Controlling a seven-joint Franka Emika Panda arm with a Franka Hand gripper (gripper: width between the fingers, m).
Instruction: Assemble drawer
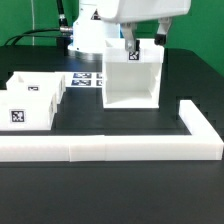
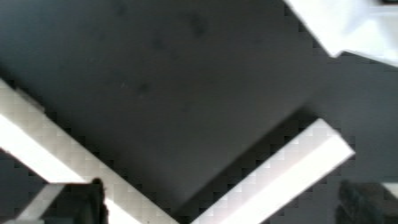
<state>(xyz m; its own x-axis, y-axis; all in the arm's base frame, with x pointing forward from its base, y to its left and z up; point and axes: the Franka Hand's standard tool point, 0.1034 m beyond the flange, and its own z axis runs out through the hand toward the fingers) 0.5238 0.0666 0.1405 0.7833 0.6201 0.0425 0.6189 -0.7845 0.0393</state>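
Upper centre of the exterior view, the gripper [image 1: 131,50] hangs in front of the drawer housing [image 1: 132,82], likely lining up on a wall. Its fingers [image 2: 63,205] look spread wide and seem to hold nothing. Both trays [image 1: 30,100] wait mid-left, handy inside the L-shaped border bar [image 1: 110,148].

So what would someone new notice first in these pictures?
The big white open-fronted housing stands mid-table, with the end effector in front of its top edge. Two smaller trays sit together at the exterior view's left. A long white L-shaped border bar runs along the front and up the exterior view's right.
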